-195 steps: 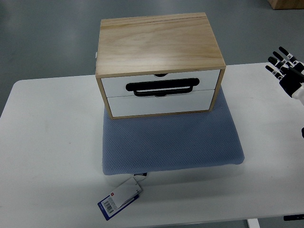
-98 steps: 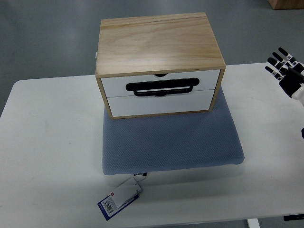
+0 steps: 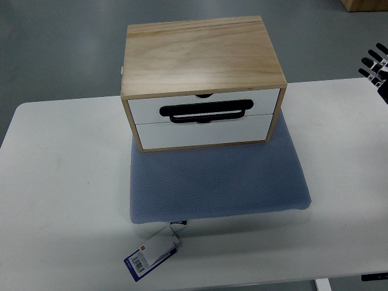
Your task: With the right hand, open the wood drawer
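A wooden drawer box (image 3: 203,82) sits at the centre of the view toward twelve o'clock, resting on the far half of a blue-grey padded mat (image 3: 218,182) that lies on the white counter (image 3: 60,182). The box has a pale grained top and two white drawer fronts stacked one over the other; both look flush with the frame, so the drawers are closed. A black bar handle (image 3: 206,111) runs across the seam between the two fronts, just below a small dark notch in the upper edge of the top front. At about seven o'clock from the mat's near edge a white and blue tag (image 3: 153,253) with a barcode lies on the counter, tied to the mat's front hem. The right hand (image 3: 377,68) shows only at the picture's right edge, around two o'clock from the box and well apart from it; a few black and white fingertips (image 3: 379,51) peek into view, held apart from one another and touching nothing, though most of the hand is cut off by the frame. Beyond the counter is grey floor (image 3: 60,48).
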Controlling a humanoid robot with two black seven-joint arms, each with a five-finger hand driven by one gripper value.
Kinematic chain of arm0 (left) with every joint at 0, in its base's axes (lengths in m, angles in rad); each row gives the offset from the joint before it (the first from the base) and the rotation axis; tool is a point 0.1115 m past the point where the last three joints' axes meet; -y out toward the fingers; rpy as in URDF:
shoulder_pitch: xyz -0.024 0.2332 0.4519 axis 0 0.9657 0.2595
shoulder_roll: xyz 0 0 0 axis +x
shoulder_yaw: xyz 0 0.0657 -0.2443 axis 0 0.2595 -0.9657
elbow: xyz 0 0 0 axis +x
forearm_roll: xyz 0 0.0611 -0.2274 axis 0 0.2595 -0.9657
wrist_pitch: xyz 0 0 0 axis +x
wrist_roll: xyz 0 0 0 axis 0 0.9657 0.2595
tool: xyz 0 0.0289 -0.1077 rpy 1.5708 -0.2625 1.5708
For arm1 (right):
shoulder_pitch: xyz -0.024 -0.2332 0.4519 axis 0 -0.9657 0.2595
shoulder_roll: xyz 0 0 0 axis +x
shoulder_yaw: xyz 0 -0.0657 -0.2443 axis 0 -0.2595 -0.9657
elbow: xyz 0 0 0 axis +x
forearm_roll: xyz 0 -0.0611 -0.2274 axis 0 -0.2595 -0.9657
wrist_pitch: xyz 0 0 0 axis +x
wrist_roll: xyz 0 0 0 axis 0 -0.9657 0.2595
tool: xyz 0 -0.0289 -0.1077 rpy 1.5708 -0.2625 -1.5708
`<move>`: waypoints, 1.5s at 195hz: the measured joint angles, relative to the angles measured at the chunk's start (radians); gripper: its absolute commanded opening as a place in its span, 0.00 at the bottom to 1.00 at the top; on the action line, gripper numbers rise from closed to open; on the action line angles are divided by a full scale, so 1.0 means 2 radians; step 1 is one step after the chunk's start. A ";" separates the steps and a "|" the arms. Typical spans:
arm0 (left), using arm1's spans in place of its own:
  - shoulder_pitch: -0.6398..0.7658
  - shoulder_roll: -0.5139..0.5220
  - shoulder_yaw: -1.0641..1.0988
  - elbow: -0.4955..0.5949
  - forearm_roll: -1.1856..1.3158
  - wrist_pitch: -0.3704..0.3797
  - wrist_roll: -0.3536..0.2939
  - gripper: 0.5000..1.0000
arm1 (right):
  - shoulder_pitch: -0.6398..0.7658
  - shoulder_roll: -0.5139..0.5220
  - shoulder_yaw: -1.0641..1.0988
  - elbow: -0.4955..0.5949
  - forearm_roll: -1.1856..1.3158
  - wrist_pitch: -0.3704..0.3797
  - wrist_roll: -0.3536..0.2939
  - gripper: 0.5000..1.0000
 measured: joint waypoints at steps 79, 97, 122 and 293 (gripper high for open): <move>0.000 0.000 0.000 0.000 0.000 0.000 0.000 1.00 | 0.189 -0.162 -0.317 0.042 0.142 0.020 0.045 0.86; 0.000 0.000 0.000 0.000 0.000 0.000 0.000 1.00 | 0.241 -0.184 -0.360 0.065 0.133 0.042 0.043 0.86; 0.000 0.000 0.000 0.000 0.000 0.000 0.000 1.00 | 0.321 -0.204 -0.419 0.102 0.093 0.067 0.041 0.86; 0.000 0.000 0.000 0.000 0.000 0.000 0.000 1.00 | 0.579 -0.166 -0.663 0.157 0.038 0.128 0.022 0.86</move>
